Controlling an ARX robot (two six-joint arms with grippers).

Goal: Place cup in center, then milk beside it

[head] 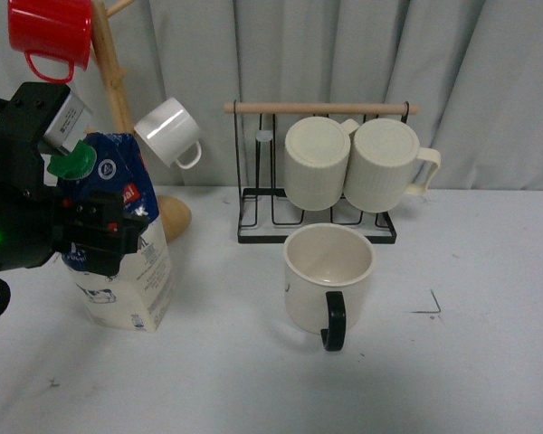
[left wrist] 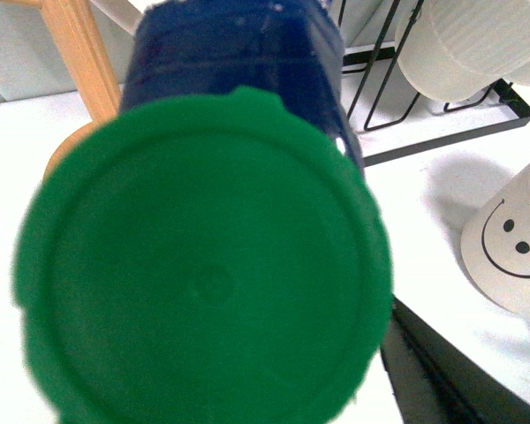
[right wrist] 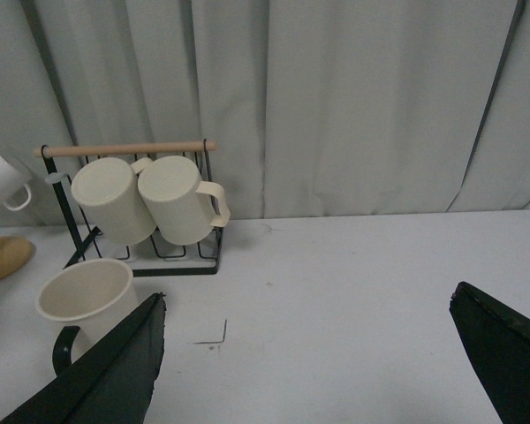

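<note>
The cup (head: 328,276), cream with a black handle (head: 335,321) facing the front, stands upright on the white table in front of the wire rack. Its smiley face shows in the left wrist view (left wrist: 511,243), and its rim shows in the right wrist view (right wrist: 84,296). The milk (head: 127,271) stands left of the cup, apart from it and slightly tilted. I cannot tell if its base touches the table. My left gripper (head: 95,231) is closing on the carton's blue top. The green cap (left wrist: 203,283) fills the left wrist view. My right gripper (right wrist: 309,353) is open and empty above the table.
A black wire rack (head: 317,231) behind the cup holds two ribbed cream mugs (head: 317,163) (head: 385,163). A wooden mug tree (head: 118,86) at the back left carries a red mug (head: 50,32) and a small white mug (head: 167,131). A grey curtain hangs behind.
</note>
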